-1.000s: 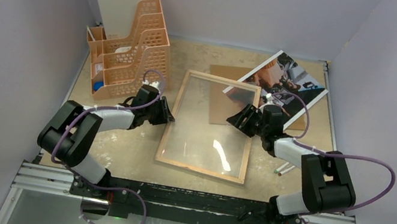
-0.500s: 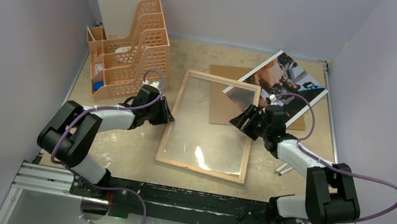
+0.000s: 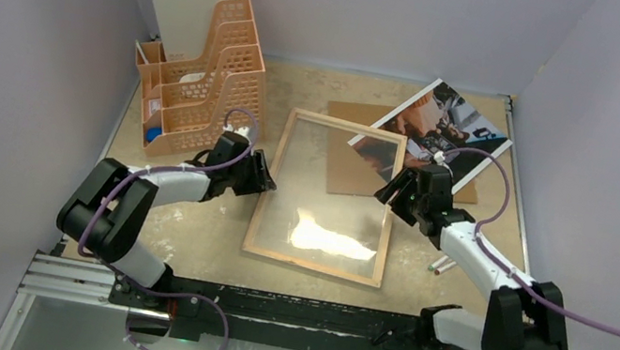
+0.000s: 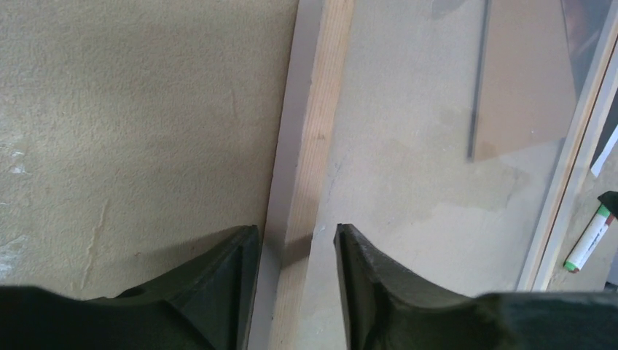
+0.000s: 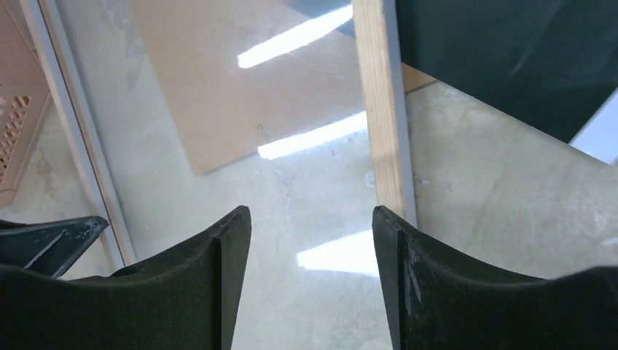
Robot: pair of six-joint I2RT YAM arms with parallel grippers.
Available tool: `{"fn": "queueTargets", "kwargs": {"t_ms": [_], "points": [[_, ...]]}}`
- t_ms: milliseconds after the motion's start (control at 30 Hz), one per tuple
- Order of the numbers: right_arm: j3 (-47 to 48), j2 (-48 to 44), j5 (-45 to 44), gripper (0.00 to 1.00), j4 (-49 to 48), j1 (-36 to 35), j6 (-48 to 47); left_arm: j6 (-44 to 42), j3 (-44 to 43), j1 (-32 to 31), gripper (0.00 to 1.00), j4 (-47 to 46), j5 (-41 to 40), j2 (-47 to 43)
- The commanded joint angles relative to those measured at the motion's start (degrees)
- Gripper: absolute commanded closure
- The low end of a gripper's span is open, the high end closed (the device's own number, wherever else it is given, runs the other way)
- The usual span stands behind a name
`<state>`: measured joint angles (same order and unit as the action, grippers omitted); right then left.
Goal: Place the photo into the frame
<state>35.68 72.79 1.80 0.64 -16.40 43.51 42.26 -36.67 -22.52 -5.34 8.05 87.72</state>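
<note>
The right arm point(image 3: 474, 250) has swung outward, drawing the right gripper point(image 5: 312, 219) back over the frame's right rim. The frame point(image 3: 312, 268) lies back-up with its pane bare. The photo point(image 3: 447, 127) rests face-up at the far right, partly on the hardboard backing point(image 3: 349, 115), so insertion is all ahead. The right gripper gapes wide and empty. The left gripper point(image 4: 295, 235) narrowly straddles the left rim; whether it pinches is unclear.

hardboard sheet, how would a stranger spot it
Look at the far right of the tan table, between the wooden frame and the glossy photo. The hardboard sheet lies flat there, partly under both. It is the only plain matte brown panel.
</note>
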Motion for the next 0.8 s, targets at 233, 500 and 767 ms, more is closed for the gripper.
{"fn": "queueTargets", "kwargs": {"t_ms": [233,500,767], "points": [[1.21,-4.56,-10.14,0.22,6.88,-0.05,-1.10,-1.92,-0.67,0.20,0.37,5.25,0.11,-2.99],[0.45,3.00,-2.98,0.18,1.17,-0.03,-3.89,0.82,-0.29,0.20,0.35,3.05,5.44,-2.66],[-0.28,6.31,7.93,0.26,-6.73,-0.12,-9.34,1.98,0.47,0.20,0.46,3.56,7.84,-3.26]]}}
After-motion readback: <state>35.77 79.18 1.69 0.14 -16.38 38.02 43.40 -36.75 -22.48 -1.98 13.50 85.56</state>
